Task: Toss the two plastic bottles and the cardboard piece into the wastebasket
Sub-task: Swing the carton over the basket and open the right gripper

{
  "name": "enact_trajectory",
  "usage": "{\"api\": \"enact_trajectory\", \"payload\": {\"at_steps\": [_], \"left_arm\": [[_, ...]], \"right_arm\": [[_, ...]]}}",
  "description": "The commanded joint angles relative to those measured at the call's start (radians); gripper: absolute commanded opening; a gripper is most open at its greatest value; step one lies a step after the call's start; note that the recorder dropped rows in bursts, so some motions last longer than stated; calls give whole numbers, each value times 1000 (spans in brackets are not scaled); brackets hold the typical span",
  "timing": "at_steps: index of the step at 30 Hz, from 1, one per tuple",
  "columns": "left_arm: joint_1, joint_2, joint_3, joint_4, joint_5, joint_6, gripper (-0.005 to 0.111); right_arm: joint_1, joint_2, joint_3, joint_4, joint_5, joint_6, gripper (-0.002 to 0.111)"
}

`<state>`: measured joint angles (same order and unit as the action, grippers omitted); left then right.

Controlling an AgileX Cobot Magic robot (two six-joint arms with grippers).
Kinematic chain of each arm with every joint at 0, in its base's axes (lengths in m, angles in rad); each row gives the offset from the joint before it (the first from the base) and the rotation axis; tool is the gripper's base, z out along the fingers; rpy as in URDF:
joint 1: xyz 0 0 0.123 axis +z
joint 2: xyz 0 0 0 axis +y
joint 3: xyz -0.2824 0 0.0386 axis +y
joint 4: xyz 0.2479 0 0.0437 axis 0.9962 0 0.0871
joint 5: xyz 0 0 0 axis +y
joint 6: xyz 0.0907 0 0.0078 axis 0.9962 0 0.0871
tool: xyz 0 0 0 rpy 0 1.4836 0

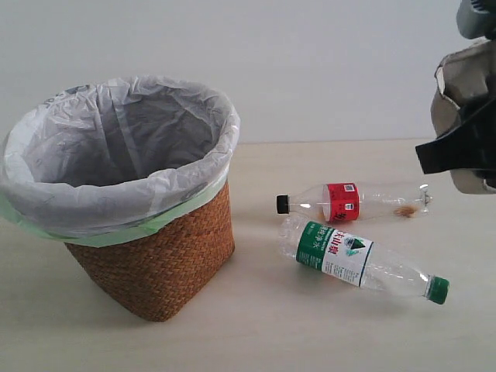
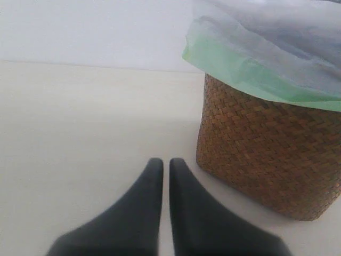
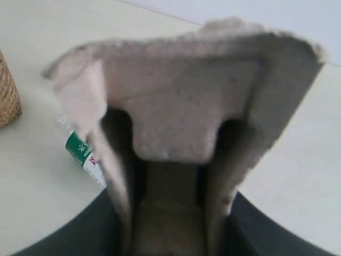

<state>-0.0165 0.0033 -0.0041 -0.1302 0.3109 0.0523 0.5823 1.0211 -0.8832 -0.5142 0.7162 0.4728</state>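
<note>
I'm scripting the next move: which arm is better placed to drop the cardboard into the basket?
Right. The right gripper is shut on the cardboard piece, raised off the table; the left gripper is shut, empty, low beside the wastebasket.

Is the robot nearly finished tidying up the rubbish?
Not nearly. Nothing shows in the wastebasket yet. In hand: the right tool holds the cardboard piece up in the air, away from the basket. Left to do: drop it in, then the red-label bottle and green-label bottle, both lying on the table.
</note>
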Motion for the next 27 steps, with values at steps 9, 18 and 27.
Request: {"api": "enact_trajectory", "payload": {"at_steps": [9, 18, 27], "left_arm": [[1, -3, 4, 3, -1, -8, 4], [1, -3, 4, 3, -1, -8, 4], [1, -3, 4, 3, -1, -8, 4]], "right_arm": [[-270, -95, -5, 541, -90, -540, 0], [-297, -63, -1, 499, -70, -499, 0], [-297, 157, -1, 490, -99, -423, 0]]}}
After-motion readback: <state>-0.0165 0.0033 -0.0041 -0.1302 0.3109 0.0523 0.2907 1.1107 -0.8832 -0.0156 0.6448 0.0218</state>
